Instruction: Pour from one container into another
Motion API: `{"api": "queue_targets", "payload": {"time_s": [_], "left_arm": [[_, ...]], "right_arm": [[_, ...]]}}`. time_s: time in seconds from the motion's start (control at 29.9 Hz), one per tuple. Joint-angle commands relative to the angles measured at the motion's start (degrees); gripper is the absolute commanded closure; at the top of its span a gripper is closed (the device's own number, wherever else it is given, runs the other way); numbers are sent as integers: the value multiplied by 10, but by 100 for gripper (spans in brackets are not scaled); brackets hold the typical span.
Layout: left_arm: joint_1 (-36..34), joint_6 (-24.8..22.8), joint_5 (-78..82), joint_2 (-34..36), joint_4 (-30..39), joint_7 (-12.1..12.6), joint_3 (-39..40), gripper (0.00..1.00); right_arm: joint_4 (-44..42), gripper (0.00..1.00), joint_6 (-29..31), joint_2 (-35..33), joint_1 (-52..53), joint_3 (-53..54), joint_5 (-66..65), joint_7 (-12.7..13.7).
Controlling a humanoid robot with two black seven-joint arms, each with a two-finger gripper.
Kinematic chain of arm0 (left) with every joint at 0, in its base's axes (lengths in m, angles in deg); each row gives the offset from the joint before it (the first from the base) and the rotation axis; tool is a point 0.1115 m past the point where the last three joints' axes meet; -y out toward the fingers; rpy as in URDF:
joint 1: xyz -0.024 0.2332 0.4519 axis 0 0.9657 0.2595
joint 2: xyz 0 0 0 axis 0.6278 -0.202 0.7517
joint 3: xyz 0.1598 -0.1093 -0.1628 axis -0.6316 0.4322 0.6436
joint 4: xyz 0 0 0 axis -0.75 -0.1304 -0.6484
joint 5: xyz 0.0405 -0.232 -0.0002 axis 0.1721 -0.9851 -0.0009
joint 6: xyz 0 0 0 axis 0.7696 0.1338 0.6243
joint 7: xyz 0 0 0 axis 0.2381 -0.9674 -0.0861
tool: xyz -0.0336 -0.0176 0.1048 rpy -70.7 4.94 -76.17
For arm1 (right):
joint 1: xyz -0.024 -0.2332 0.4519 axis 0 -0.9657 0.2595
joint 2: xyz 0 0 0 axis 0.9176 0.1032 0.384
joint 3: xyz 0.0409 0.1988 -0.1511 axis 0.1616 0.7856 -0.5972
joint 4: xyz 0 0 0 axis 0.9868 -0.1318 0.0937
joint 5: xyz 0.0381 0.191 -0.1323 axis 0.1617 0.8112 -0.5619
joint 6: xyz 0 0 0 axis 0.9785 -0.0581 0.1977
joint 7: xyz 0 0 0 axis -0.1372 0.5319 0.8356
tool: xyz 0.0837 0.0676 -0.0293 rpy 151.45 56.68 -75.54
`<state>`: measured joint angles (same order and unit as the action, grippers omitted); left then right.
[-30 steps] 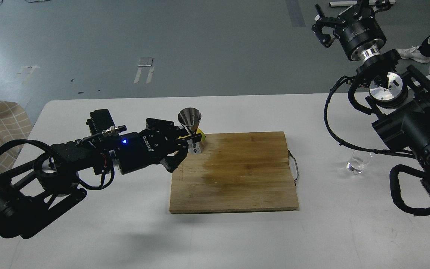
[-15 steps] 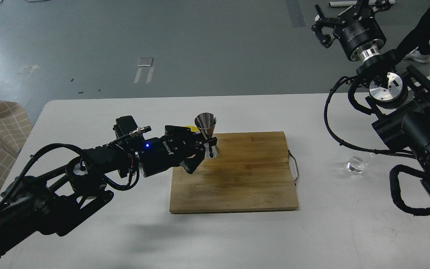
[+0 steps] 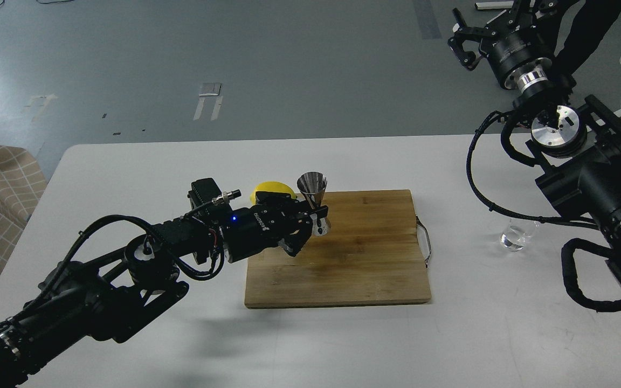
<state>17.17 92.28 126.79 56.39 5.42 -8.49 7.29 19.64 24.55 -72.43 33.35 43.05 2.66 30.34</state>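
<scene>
The glass (image 3: pixel 516 235) sits on the white table (image 3: pixel 450 334) over on the right side, well apart from the wooden cutting board (image 3: pixel 353 258) and partly tucked under the right arm's black cabling, so only its lower half and thick base show clearly. It stands upright, and nothing is touching it as far as the view lets on. The metal jigger (image 3: pixel 314 200) is over the back left part of the board, upright with its wide mouth facing up, and the left gripper (image 3: pixel 313 216) has its fingers closed around the narrow waist. Whether the jigger's bottom cone is actually resting on the board or hanging above it, honestly can't tell from this angle. Right behind the gripper, at the back left corner of the board, there's a yellow lemon (image 3: pixel 273 189), half hidden by the wrist. The left arm stretches in from the lower left, over the table, with a little blue light glowing on it. The right gripper (image 3: pixel 491 29) is way up in the top right corner, held high and nowhere near the glass, with its fingers spread apart and holding nothing. The board has a darker patch across its middle and a thin wire handle on its right edge.
</scene>
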Motion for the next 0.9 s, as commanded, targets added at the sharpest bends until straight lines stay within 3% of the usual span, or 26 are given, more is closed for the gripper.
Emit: {"api": "queue_targets", "payload": {"time_s": [0.0, 0.87], "left_arm": [[0, 14, 0, -8, -16, 0, -1, 100], [3, 27, 0, -30, -35, 0, -26, 100]], "right_arm": [[0, 0, 0, 0, 0, 0, -1, 0], [-1, 0, 0, 1, 3, 2, -1, 0]]}}
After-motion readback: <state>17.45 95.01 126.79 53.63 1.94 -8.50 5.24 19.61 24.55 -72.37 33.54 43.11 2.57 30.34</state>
